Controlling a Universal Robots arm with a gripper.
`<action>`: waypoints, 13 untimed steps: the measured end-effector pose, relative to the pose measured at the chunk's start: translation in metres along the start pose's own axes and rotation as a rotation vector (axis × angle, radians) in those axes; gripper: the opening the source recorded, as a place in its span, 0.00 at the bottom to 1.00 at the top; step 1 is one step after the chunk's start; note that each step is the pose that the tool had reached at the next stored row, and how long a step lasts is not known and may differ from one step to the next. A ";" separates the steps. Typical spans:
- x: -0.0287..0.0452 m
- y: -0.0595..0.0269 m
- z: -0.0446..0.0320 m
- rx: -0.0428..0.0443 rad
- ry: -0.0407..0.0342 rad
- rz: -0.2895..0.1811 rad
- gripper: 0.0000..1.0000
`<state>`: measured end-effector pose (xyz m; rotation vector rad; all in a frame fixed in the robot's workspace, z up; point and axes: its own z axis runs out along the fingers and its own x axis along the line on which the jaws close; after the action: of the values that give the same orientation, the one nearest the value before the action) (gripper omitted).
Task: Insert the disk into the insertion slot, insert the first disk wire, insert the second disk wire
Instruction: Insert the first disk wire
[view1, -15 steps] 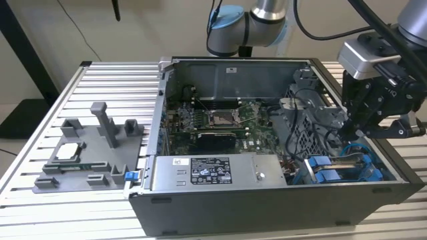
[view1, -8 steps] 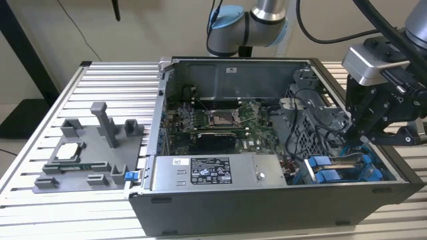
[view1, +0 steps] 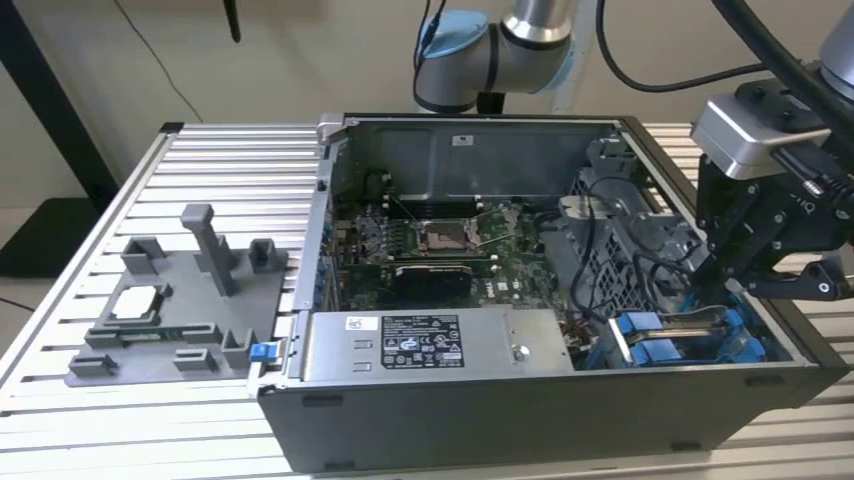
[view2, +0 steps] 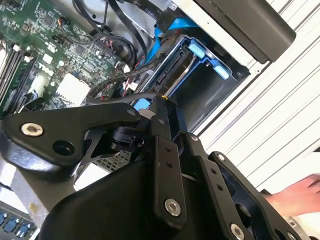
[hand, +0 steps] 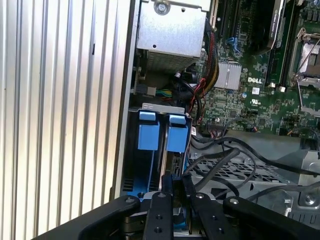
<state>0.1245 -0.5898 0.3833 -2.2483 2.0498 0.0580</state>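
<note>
The insertion slot (view1: 747, 345), a bay with blue plastic fittings, sits at the case's front corner on the exterior view's right. The disk (hand: 148, 136) stands inside it, its blue frame tabs showing side by side. My black gripper (view1: 767, 275) hangs just above this bay. In both wrist views the fingertips (hand: 167, 187) are drawn close together over the bay. A black disk wire (hand: 215, 162) curves from the case down to end between them. In the second wrist view the gripper (view2: 161, 104) meets that wire (view2: 120, 97) beside a blue part.
The open computer case (view1: 534, 420) lies on a slatted aluminium table (view1: 214, 160), with motherboard (view1: 427, 240) and labelled power supply (view1: 427, 345) inside. Loose black cables (view1: 627, 260) crowd the bay. A grey fixture (view1: 174, 310) stands at the exterior view's left. A person's hand (view2: 300, 195) rests on the table.
</note>
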 end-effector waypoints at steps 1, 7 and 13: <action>0.0000 -0.0001 0.0000 0.0000 0.0000 0.000 0.00; 0.0000 -0.0002 0.0000 0.0000 -0.0001 0.000 0.00; 0.0002 -0.0004 0.0009 -0.0202 -0.0020 0.002 0.00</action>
<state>0.1250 -0.5898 0.3824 -2.2571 2.0597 0.0814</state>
